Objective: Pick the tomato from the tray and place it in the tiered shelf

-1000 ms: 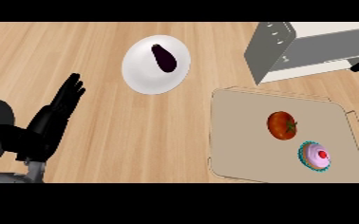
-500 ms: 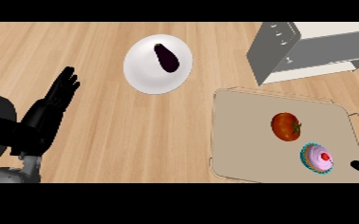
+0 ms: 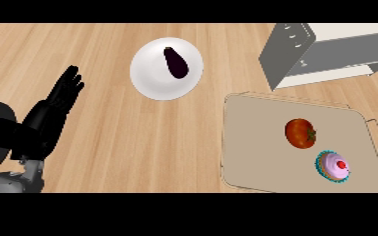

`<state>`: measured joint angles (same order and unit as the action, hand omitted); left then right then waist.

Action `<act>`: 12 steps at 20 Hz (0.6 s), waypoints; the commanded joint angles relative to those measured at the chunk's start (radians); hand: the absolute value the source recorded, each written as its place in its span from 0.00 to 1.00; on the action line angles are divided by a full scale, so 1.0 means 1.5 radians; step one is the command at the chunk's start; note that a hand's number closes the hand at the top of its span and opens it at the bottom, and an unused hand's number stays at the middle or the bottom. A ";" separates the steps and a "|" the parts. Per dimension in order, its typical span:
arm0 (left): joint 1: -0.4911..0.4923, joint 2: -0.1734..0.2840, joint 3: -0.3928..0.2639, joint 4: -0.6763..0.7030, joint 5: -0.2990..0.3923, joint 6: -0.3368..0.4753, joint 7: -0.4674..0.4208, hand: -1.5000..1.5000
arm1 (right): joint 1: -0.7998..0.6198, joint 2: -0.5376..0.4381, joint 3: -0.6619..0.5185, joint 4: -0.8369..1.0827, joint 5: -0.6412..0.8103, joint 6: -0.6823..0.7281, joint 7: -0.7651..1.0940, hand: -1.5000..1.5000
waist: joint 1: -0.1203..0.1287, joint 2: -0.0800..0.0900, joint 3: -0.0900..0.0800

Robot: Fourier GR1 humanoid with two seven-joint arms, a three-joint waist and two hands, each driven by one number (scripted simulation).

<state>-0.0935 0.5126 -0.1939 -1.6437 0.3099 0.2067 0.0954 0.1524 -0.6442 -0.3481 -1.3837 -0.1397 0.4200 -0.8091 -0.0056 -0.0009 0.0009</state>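
The wooden desk (image 3: 111, 130) carries the grey tiered shelf (image 3: 317, 50) at its far right, and the tan tray (image 3: 255, 145) lies just in front of it. The pick has not begun. The tomato (image 3: 300, 133) sits on the tray beside a pink cupcake (image 3: 334, 166), so the next move calls for a reach to it. The left hand (image 3: 53, 111) rests at the view's left, fingers straight and holding nothing; the right hand does not show.

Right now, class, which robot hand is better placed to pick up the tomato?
Likely the right, by side alone. The tomato lies on the tray at the view's right. The only robot hand showing, the left, rests open at the far left; the right is out of view.
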 commanded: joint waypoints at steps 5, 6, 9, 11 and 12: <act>0.025 -0.026 0.012 -0.016 -0.024 -0.015 -0.001 0.50 | 0.048 0.023 0.065 -0.107 0.087 -0.004 0.004 0.00 | 0.003 0.000 -0.001; 0.019 -0.018 0.018 -0.025 -0.020 -0.025 0.021 0.50 | 0.049 0.000 0.042 -0.167 0.048 0.014 0.069 0.00 | 0.001 -0.001 -0.001; 0.014 -0.051 0.019 0.003 -0.052 -0.020 0.000 0.50 | 0.043 0.038 0.068 -0.199 0.118 -0.041 0.111 0.00 | 0.001 0.000 -0.001; 0.033 -0.006 0.052 -0.047 -0.010 -0.054 0.039 0.50 | 0.061 0.051 0.084 -0.221 0.178 -0.087 0.107 0.00 | 0.004 -0.001 -0.001; 0.033 -0.034 0.025 -0.053 -0.041 -0.029 0.031 0.50 | 0.063 0.047 0.081 -0.230 0.188 -0.091 0.144 0.00 | 0.003 -0.001 -0.001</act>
<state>-0.0631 0.4708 -0.1567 -1.6770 0.2670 0.1644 0.1204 0.2206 -0.5993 -0.2479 -1.6619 0.0496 0.3348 -0.6534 -0.0025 -0.0014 -0.0004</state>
